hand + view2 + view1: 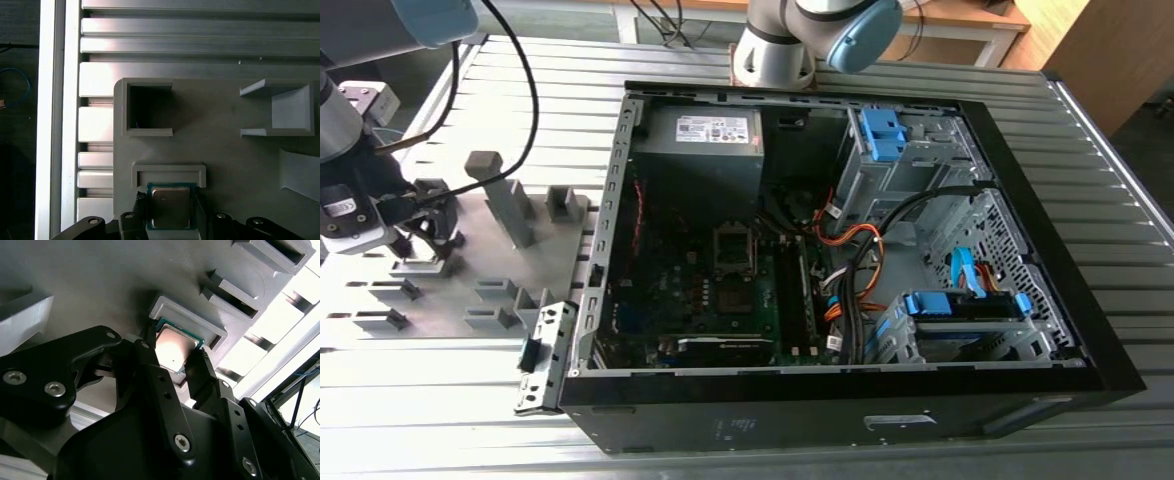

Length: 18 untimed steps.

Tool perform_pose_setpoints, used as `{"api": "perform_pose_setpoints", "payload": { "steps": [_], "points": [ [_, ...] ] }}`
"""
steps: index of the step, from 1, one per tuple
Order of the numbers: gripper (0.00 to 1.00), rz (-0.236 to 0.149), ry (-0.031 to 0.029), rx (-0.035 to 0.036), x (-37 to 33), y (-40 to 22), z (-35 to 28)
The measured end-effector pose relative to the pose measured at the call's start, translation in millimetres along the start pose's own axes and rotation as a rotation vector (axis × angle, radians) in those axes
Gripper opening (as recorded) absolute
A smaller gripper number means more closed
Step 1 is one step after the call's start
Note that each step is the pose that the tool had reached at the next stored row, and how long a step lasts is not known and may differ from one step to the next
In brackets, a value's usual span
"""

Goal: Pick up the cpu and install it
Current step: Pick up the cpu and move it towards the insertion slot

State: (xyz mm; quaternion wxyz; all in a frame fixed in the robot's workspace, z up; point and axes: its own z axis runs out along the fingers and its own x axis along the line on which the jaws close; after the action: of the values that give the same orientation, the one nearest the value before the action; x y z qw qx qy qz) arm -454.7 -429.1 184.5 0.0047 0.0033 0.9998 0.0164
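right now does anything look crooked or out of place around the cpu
Nothing stands out. In the first wrist view the cpu lies square to the rim of its grey holder, the gripper is right at it, and no damage or loose parts show on the holder plate around it.

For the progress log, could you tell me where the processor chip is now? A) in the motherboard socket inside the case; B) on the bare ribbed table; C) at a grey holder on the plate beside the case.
C: both wrist views show the chip at the grey holder on the plate.
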Motion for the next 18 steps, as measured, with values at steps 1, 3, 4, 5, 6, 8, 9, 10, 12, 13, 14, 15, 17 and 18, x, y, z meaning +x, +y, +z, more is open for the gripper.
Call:
{"api": "perform_pose_setpoints", "payload": {
  "steps": [1, 3, 4, 5, 6, 8, 9, 10, 12, 13, 14, 15, 17, 18],
  "points": [
    [0.57, 0.000, 0.0000, 0.0000, 0.0, 0.0, 0.0],
    [0.51, 0.000, 0.0000, 0.0000, 0.0, 0.0, 0.0],
    [0.51, 0.000, 0.0001, 0.0000, 0.0, 0.0, 0.0],
    [0.51, 0.000, 0.0000, 0.0000, 0.0, 0.0, 0.0],
    [0.51, 0.000, 0.0000, 0.0000, 0.0, 0.0, 0.1],
    [0.51, 0.000, 0.0000, 0.0000, 0.0, 0.0, 0.1],
    [0.51, 0.000, 0.0000, 0.0000, 0.0, 0.0, 0.1],
    [0.51, 0.000, 0.0000, 0.0000, 0.0, 0.0, 0.1],
    [0.51, 0.000, 0.0000, 0.0000, 0.0, 0.0, 0.1],
    [0.51, 0.000, 0.0000, 0.0000, 0.0, 0.0, 0.1],
    [0.51, 0.000, 0.0000, 0.0000, 0.0, 0.0, 0.1],
    [0.52, 0.000, 0.0000, 0.0000, 0.0, 0.0, 0.2],
    [0.52, 0.000, 0.0000, 0.0000, 0.0, 0.0, 0.2],
    [0.58, 0.000, 0.0000, 0.0000, 0.0, 0.0, 0.2]
  ]
}}
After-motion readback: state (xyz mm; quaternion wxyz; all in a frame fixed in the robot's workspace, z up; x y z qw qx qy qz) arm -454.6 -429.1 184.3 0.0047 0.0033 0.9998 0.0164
